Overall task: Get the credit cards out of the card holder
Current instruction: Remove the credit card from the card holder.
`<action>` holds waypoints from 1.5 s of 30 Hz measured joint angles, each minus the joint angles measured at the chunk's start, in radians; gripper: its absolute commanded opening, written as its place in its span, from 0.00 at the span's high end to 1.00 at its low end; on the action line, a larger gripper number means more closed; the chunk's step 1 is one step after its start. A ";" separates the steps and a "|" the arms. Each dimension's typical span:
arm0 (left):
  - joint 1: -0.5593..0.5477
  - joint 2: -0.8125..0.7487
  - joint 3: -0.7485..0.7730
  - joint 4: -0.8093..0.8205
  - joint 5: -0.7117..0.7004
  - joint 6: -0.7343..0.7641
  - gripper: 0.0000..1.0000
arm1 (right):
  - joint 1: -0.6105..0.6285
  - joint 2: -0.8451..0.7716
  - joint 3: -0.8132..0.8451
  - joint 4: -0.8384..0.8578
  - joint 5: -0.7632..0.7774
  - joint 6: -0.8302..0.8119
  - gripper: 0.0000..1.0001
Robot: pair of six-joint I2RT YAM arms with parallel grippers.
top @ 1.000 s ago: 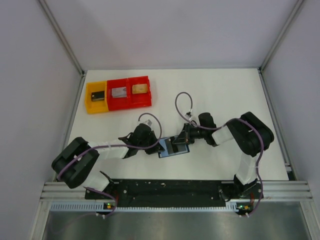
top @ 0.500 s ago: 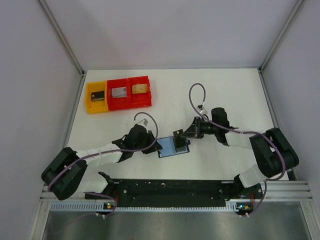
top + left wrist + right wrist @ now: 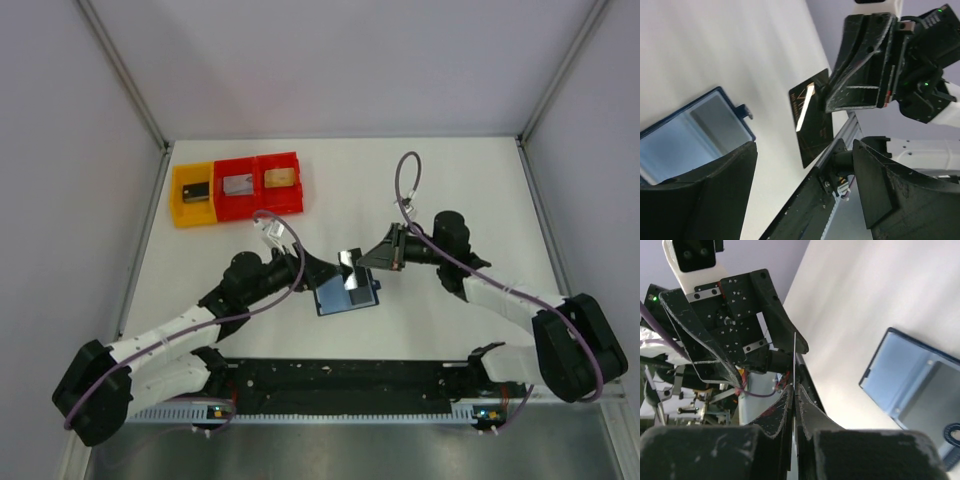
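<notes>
The holder lies open on the table, lighter inner faces up, with nothing pinning it. Just beyond it the left gripper stands wide open and empty. Facing it, the right gripper is closed on one edge of a dark card, which is out of the holder. That thin edge grip looks risky: a brush against the nearby left fingers could twist the card loose before it reaches the bins.
</notes>
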 measured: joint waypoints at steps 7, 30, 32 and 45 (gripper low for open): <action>0.000 0.001 0.000 0.139 0.078 -0.024 0.34 | 0.066 -0.011 0.001 0.114 -0.024 0.124 1.00; 0.000 0.026 -0.061 0.315 0.156 -0.123 0.88 | 0.079 -0.005 0.032 0.215 -0.055 0.222 1.00; 0.000 0.026 -0.061 0.324 0.158 -0.130 1.00 | 0.079 -0.003 0.034 0.214 -0.056 0.221 1.00; 0.011 -0.080 -0.138 0.320 0.015 -0.172 1.00 | 0.055 -0.024 0.087 0.015 -0.031 0.091 0.44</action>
